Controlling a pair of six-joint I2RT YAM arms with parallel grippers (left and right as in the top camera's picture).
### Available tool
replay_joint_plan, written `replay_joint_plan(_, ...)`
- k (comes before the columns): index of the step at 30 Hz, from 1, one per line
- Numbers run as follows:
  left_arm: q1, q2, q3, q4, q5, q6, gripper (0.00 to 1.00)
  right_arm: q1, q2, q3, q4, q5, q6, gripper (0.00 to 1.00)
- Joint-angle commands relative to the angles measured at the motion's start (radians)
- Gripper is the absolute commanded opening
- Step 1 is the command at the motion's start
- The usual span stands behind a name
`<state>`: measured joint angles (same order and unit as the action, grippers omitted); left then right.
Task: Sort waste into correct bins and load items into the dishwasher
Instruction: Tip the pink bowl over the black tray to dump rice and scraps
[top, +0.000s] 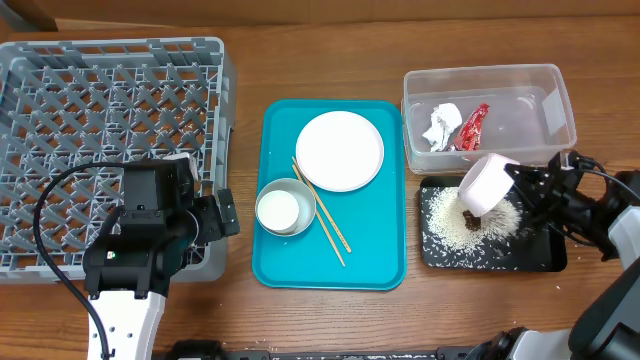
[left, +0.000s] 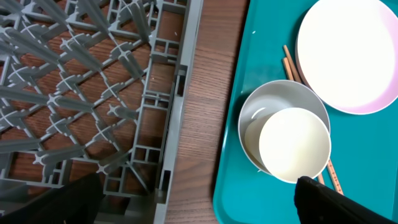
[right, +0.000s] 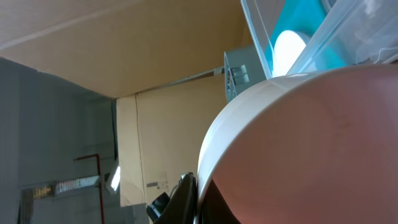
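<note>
My right gripper is shut on the rim of the small pink-white dish, which it holds tilted over the black tray. White rice and a brown lump lie in that tray. In the right wrist view the dish fills the lower right of the frame and one finger presses its edge. The clear tub holds the napkin and the red wrapper. My left gripper is open above the gap between the dish rack and the teal tray. The plate, chopsticks and grey bowl with the cup inside rest on that tray.
The teal serving tray lies at the middle of the wooden table, the grey rack to its left. The left arm's black cable loops over the rack's front. Cardboard stands behind the table.
</note>
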<state>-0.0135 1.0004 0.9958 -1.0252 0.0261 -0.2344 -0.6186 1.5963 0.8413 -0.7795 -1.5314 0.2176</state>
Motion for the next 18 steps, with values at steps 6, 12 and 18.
replay_joint_plan(6, -0.006, 0.001, 0.023, 0.002, 0.011, -0.013, 1.00, -0.001, 0.003, -0.005, 0.000, -0.039, 0.014, 0.04)
replay_joint_plan(12, -0.006, 0.001, 0.023, 0.002, 0.011, -0.013, 1.00, 0.001, 0.003, -0.005, 0.003, -0.037, 0.009, 0.04)
replay_joint_plan(18, -0.006, 0.001, 0.023, 0.004, 0.011, -0.013, 1.00, 0.042, 0.003, -0.005, -0.005, 0.153, -0.010, 0.04)
